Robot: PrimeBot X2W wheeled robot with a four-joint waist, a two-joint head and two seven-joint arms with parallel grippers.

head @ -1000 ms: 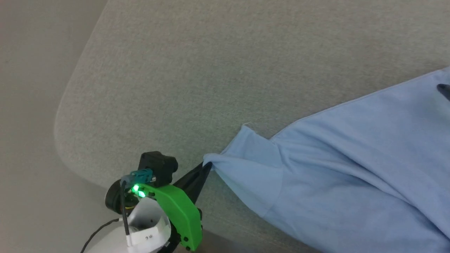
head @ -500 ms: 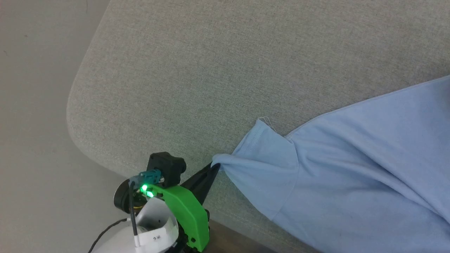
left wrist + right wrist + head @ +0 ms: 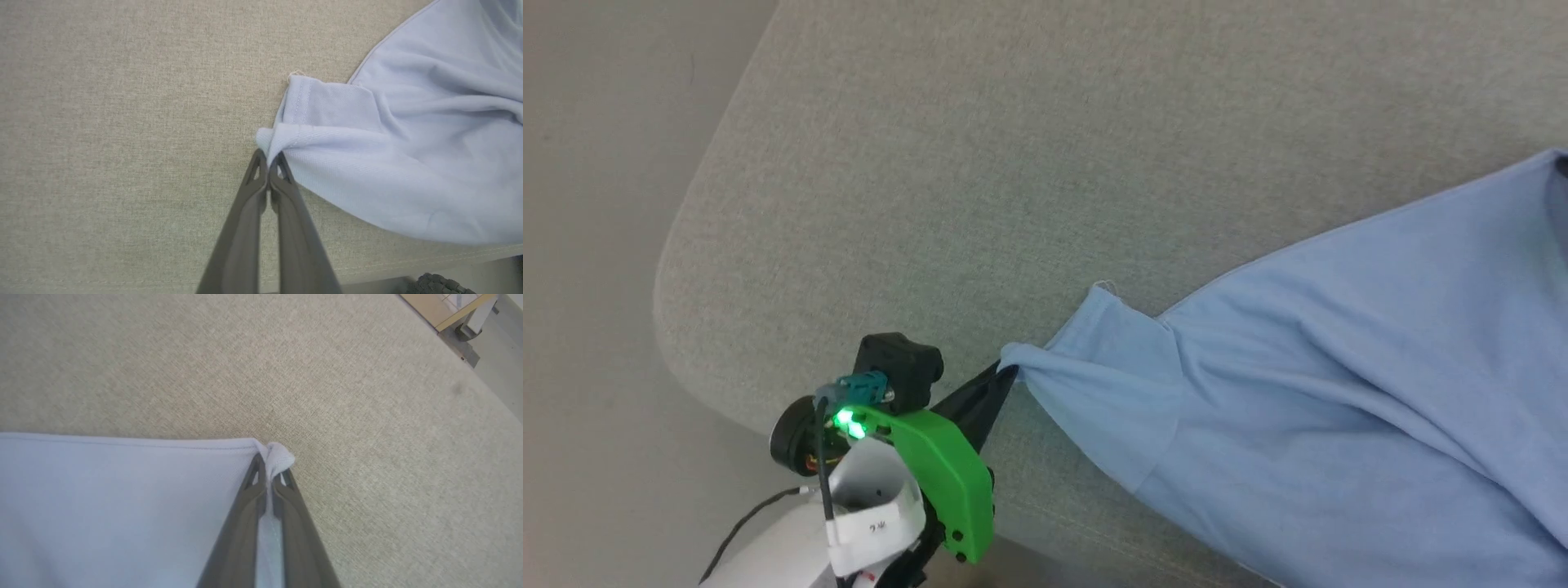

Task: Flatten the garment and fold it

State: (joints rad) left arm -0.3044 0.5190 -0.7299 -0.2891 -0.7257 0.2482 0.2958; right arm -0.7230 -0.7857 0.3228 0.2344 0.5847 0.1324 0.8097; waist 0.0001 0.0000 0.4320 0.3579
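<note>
Blue garment (image 3: 1339, 392) lay rumpled on the table (image 3: 1013, 163). I noted the right tool (image 3: 270, 467) had just clamped one edge; the left tool (image 3: 1006, 376) was pinching another. I judged stretching flat could begin.

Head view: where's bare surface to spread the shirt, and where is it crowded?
Free: the grey surface from its rounded left corner to the sleeve of the garment, and all above the garment's upper edge; also beyond the corner that the right end effector pinches. Crowded: lower right under the garment, and the near edge by the left end effector.
</note>
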